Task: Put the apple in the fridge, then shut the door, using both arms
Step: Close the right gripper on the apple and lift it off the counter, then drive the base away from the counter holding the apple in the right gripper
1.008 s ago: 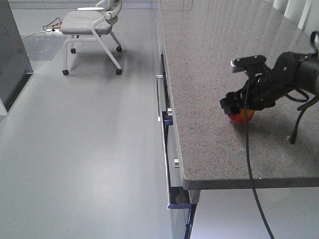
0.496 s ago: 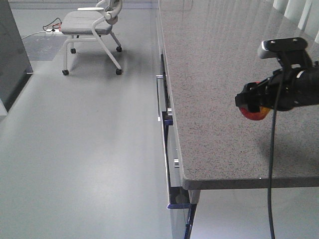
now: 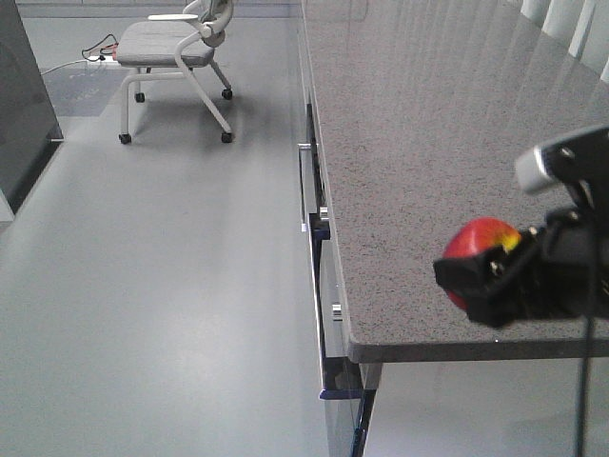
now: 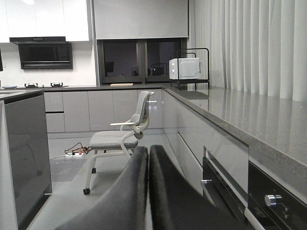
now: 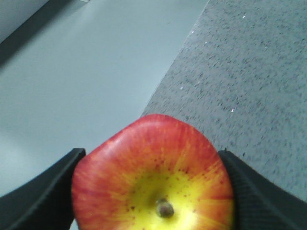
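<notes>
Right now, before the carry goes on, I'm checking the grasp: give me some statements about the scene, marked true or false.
1. The right hand grips the apple. True.
2. The apple sits on the counter. False: it is held in the air above it.
3. The left hand is open. False: its fingers are pressed together, holding nothing.
4. A white chair stands on the floor. True.
5. The apple's stem dimple faces the right wrist camera. True.
</notes>
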